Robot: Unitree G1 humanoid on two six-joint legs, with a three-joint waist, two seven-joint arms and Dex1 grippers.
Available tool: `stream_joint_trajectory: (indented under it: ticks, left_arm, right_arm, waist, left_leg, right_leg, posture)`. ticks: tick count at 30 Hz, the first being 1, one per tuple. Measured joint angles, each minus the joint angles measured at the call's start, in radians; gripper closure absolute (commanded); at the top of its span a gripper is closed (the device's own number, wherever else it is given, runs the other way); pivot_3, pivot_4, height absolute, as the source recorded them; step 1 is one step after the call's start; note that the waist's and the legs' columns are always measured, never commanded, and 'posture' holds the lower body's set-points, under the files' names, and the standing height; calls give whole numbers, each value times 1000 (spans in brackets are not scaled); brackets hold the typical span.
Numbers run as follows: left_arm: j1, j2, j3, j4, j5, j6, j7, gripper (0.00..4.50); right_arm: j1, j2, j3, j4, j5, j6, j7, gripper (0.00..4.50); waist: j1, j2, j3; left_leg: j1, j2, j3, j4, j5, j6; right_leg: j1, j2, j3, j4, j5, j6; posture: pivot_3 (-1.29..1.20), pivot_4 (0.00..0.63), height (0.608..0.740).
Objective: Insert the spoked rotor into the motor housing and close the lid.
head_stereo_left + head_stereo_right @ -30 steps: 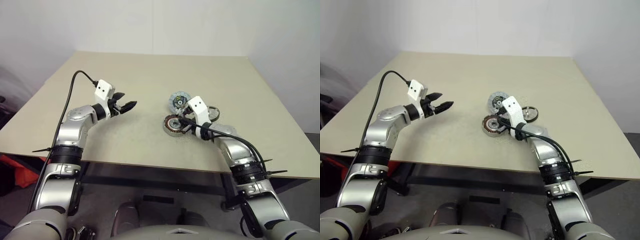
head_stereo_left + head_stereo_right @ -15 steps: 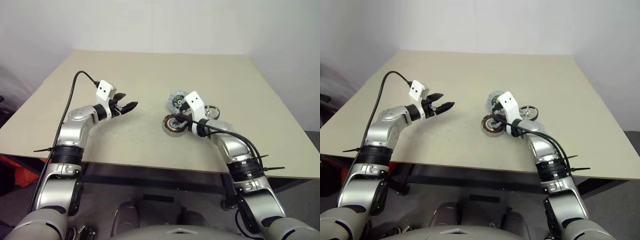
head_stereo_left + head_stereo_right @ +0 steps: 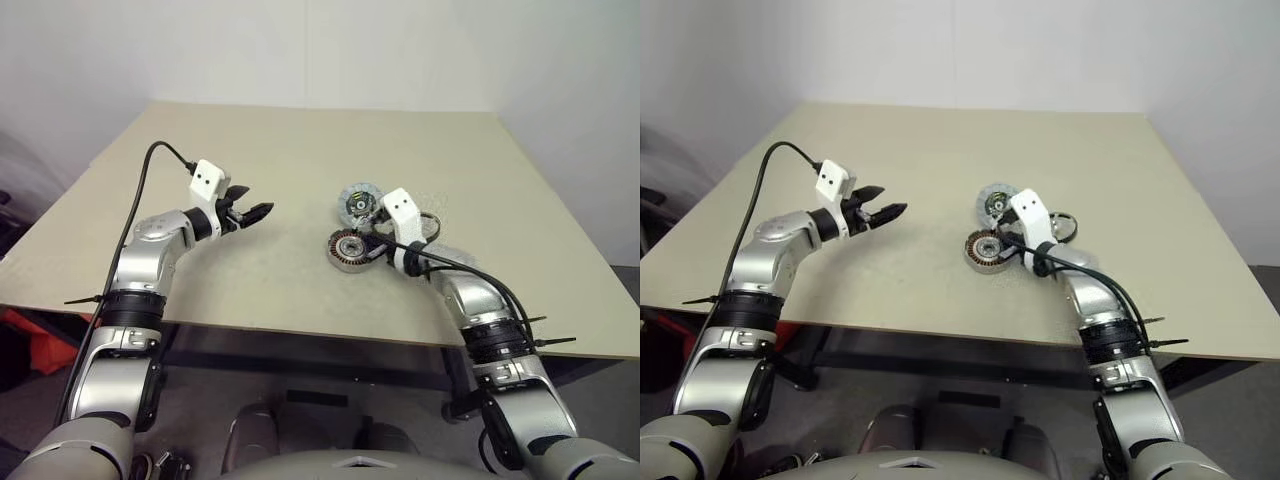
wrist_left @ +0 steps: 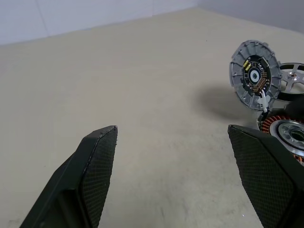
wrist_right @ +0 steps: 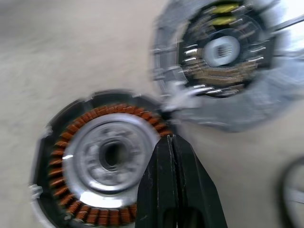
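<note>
The motor housing [image 3: 347, 248], a squat disc with copper windings around a silver hub, lies on the table right of centre. Just behind it the pale grey lid [image 3: 357, 200] stands tilted up, showing its dark centre piece [image 4: 255, 75]; a short white wire links it to the housing [image 5: 107, 156]. The dark spoked rotor [image 3: 1062, 226] lies to the right, partly behind my right wrist. My right gripper [image 5: 172, 138] is shut and empty, its tip over the housing's right rim, just below the lid [image 5: 223, 57]. My left gripper [image 4: 172, 130] hovers open and empty well to the left.
The beige table [image 3: 260, 280] is bare between my left gripper and the parts. Its front edge runs just below both forearms, and a white wall stands behind the far edge.
My right gripper swung slightly left over the housing, then came back to the right. The housing, lid and rotor have stayed where they were, and my left arm has kept still.
</note>
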Motion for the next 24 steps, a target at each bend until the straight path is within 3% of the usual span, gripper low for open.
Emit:
stream_joint_trajectory:
  ticks: [13, 16, 20, 24]
  left_arm:
    - [-2, -23, -6, 20, -1, -10, -3, 561]
    - [-3, -26, -9, 31, 0, -15, -4, 561]
    - [-6, -31, -14, 43, 0, -18, -12, 561]
    - [-16, -35, -16, 50, 1, -18, -13, 561]
  right_arm:
    - [67, -181, -105, -158, 47, 106, 48, 4487]
    - [65, -214, -170, -119, 54, 83, 35, 3886]
    - [22, -218, -255, 14, 58, 75, -27, 2592]
    - [-73, -191, -389, 147, 127, 123, -102, 2592]
  waist:
    - [2, 0, 0]
    - [2, 0, 0]
    - [1, 1, 0]
    - [-2, 1, 0]
  left_leg:
    - [-5, 0, 0, 1, 0, 1]
    - [-3, 0, 0, 2, 0, 1]
    - [-4, 0, 0, 2, 0, 1]
    - [-4, 0, 1, 2, 0, 1]
  right_leg:
    - [-4, 0, 0, 0, 0, 0]
    - [-3, 0, 0, 0, 0, 0]
    - [-4, 0, 0, 1, 0, -1]
    - [-5, 0, 0, 1, 1, -1]
  posture:
    - [0, 0, 740]
    - [0, 0, 740]
    - [0, 0, 740]
    - [0, 0, 740]
